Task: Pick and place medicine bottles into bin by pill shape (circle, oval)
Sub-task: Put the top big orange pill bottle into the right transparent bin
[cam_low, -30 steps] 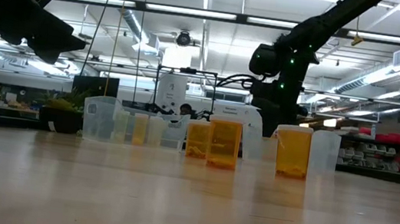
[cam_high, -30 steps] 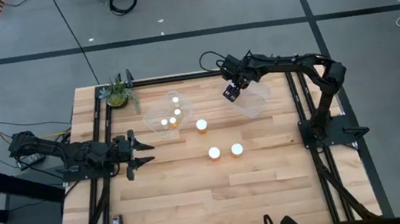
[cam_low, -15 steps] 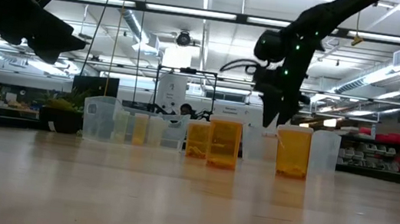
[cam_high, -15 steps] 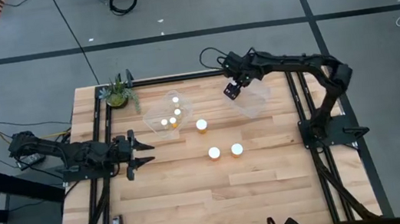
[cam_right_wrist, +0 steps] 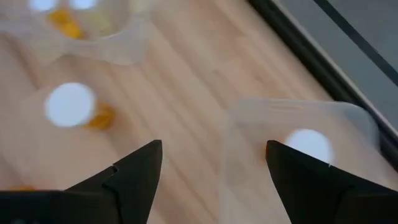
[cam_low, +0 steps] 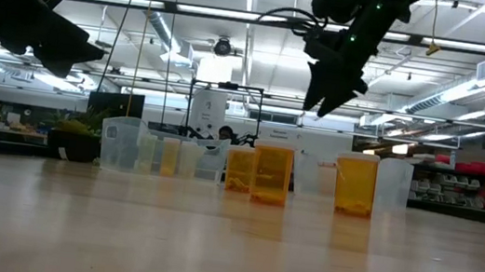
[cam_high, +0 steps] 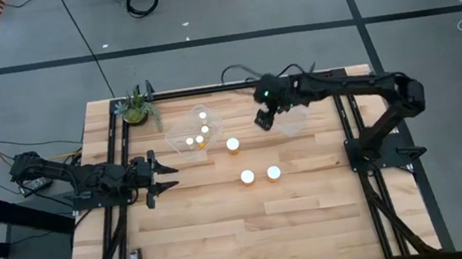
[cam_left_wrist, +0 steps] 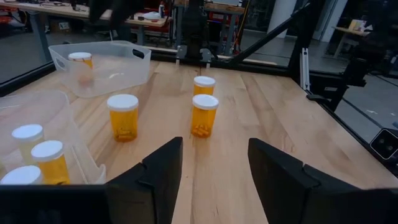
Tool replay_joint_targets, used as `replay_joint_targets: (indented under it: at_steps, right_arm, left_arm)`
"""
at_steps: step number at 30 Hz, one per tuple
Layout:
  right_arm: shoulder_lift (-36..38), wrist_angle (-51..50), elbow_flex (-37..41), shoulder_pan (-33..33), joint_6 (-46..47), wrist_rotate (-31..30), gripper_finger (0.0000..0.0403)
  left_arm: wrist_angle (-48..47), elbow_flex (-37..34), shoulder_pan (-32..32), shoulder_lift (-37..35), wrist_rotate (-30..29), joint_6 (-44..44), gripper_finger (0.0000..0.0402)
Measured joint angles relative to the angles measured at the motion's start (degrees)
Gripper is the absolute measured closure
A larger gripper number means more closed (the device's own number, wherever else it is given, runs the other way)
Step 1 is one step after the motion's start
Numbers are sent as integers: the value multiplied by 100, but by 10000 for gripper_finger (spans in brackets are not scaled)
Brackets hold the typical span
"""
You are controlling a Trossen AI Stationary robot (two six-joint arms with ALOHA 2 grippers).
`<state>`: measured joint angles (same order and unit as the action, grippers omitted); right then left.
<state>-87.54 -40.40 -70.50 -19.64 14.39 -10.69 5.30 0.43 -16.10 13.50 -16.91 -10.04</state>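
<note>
Bench (cam_high: 226, 228): light wood, black-framed, a potted plant (cam_high: 136, 108) at one far corner.

Left clear bin (cam_high: 181, 141): four medicine bottles inside (cam_high: 203, 129), white caps up.

Right clear bin (cam_high: 294, 119): landmark for this entry. One bottle inside (cam_right_wrist: 309, 144), seen from the right wrist view.

Loose bottles, all upright, orange-bodied: one (cam_high: 233, 144) between the two bins, nearest the left bin; two more (cam_high: 247, 177) and (cam_high: 273, 173) side by side, farther from the bin toward the near edge of the bench.

Right gripper (cam_high: 264, 117): raised above the bench at the right bin's edge, on the side facing the loose bottles. Fingers spread, nothing between them.

Left gripper (cam_high: 164, 177): parked well apart from the right bin, beyond the left bin; fingers spread, empty.

Relation governing the next pick, as I judge it: the between-bins bottle lies just beyond the right gripper, away from the right bin, its axis vertical. The right arm is the nearer one.
</note>
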Motion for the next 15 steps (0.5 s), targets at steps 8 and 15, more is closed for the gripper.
replay_joint_targets:
  at_steps: [8, 15]
  right_arm:
    - [-619, 693, 0, 766, -2, -62, 108]
    - [-1261, 676, -524, 1000, -92, 49, 109]
  left_arm:
    - [6, 1, 0, 0, 0, 11, 204]
    - [9, 0, 0, -1, 0, 20, 208]
